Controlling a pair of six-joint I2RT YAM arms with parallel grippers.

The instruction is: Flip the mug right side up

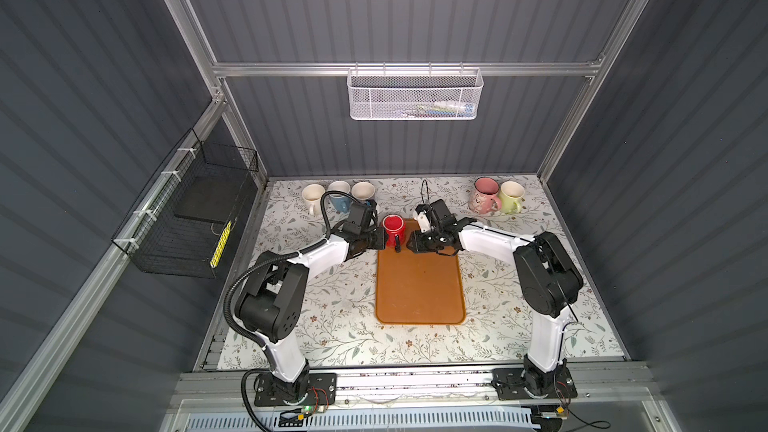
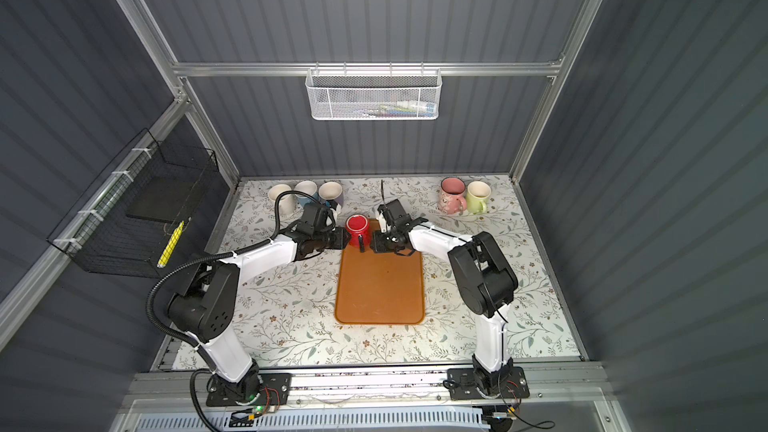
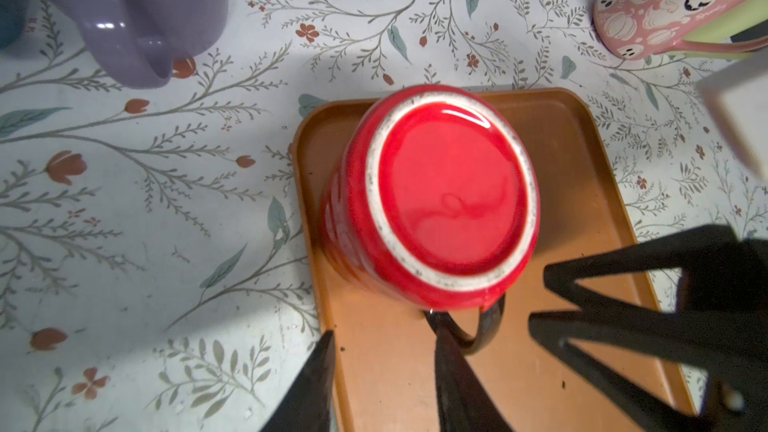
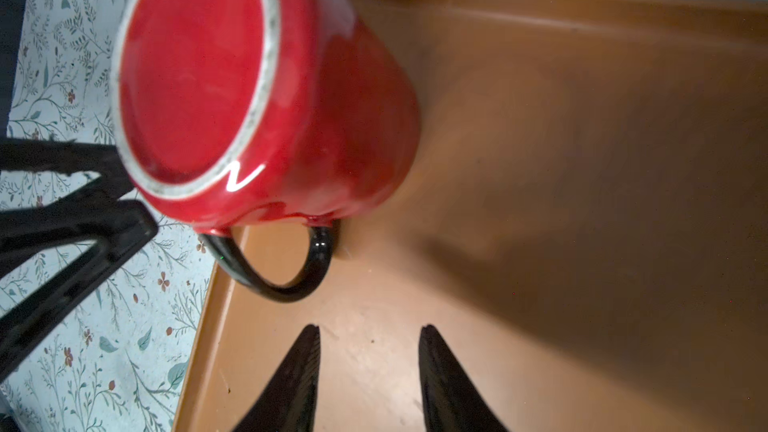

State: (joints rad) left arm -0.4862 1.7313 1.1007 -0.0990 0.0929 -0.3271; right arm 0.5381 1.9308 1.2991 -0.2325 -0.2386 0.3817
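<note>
Left tool [image 3: 384, 336] and right tool [image 4: 370, 328] stand partly open, empty; we should clamp the inverted red mug [image 3: 432, 197] squarely before rotating.

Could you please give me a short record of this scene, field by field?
red mug: upside down, base up
black handle: faces the robot
orange tray: holds the mug at its far left corner
left tool: open, empty, beside the mug
right tool: open, empty, short of the handle
task: not yet done
</note>
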